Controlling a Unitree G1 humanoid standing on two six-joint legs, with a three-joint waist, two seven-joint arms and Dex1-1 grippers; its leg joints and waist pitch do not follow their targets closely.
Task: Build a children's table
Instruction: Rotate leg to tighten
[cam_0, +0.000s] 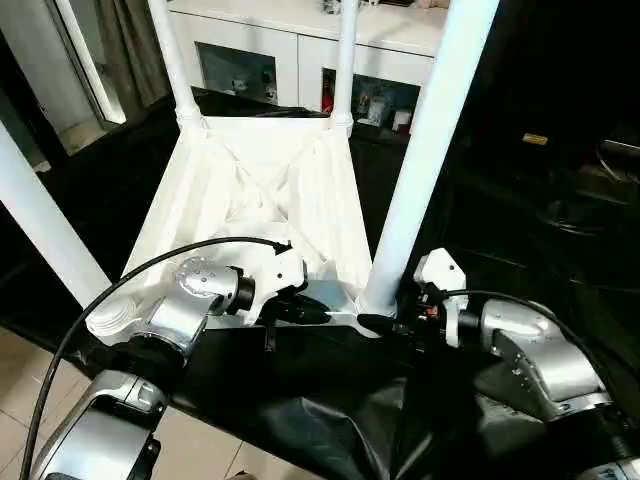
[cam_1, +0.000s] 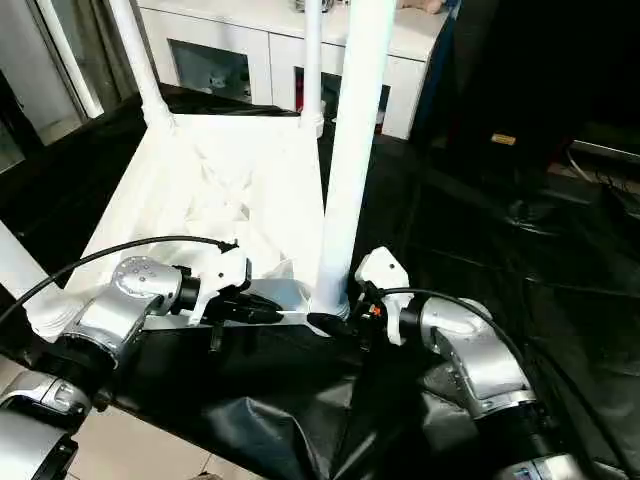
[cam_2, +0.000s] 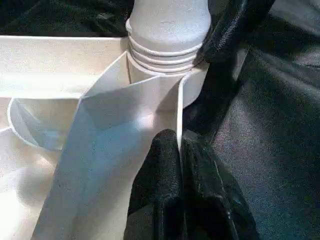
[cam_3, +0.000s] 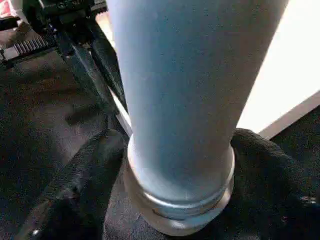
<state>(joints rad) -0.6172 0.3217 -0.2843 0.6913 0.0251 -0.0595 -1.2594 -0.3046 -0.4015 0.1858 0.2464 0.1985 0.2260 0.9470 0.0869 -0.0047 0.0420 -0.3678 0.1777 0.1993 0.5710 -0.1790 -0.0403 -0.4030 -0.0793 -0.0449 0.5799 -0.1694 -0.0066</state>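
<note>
Black sheeting covers the worktop (cam_0: 300, 400), tabletop (cam_0: 250, 200) upside down on it, four legs in the corner sockets. Left pincer (cam_2: 179, 150) is clamped on the near rim wall; right pincer (cam_3: 175, 190) grips the near-right leg (cam_0: 425, 160) at its base. Cabinet (cam_0: 290, 40) sits just past the far edge.

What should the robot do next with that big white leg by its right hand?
Probably keep twisting the leg tighter. The right gripper is clamped around its base, where threads still show above the corner socket. The left gripper pinches the tabletop rim, steadying it.
</note>
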